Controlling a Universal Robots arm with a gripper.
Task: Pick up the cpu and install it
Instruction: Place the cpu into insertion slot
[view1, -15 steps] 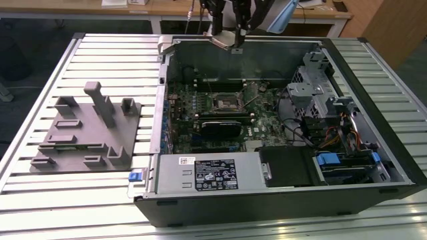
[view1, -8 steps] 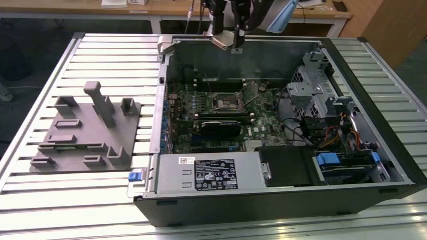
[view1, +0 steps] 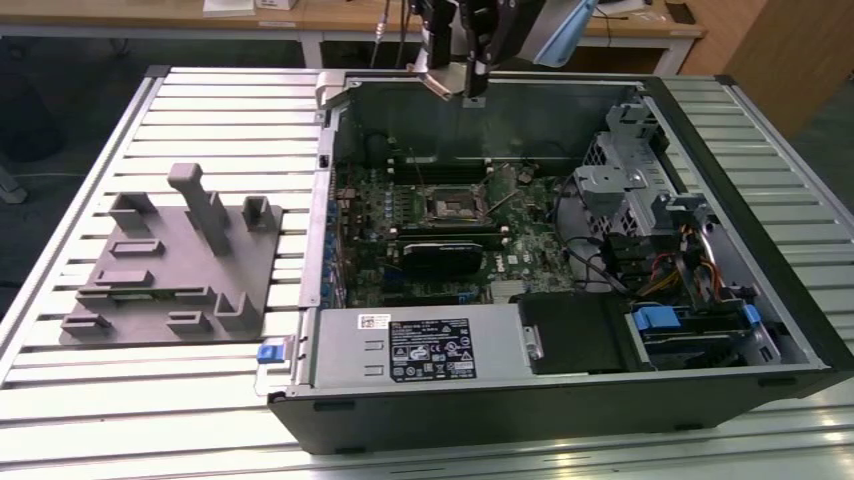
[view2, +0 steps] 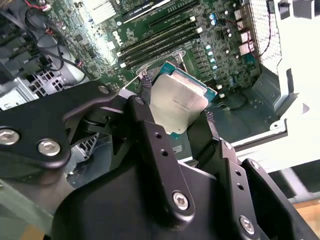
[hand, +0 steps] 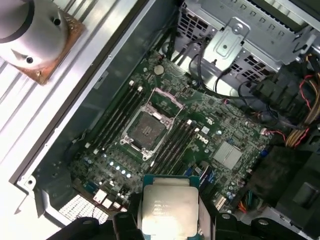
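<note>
Two black jaws pinch the cpu (view2: 177, 102) by opposite edges, its silvery top showing in both wrist views. Held high over the open computer case (view1: 534, 412), it hangs well above the motherboard (hand: 220, 112), where the square socket (hand: 149, 129) sits between the memory slots (hand: 115, 116). Beside the case, a grey fixture (view1: 174, 275) rests on the slatted table (view1: 160, 395).

Fingers (view2: 147, 114) of the hand (view2: 176, 104) cover two edges of the cpu (view2: 179, 97).
</note>
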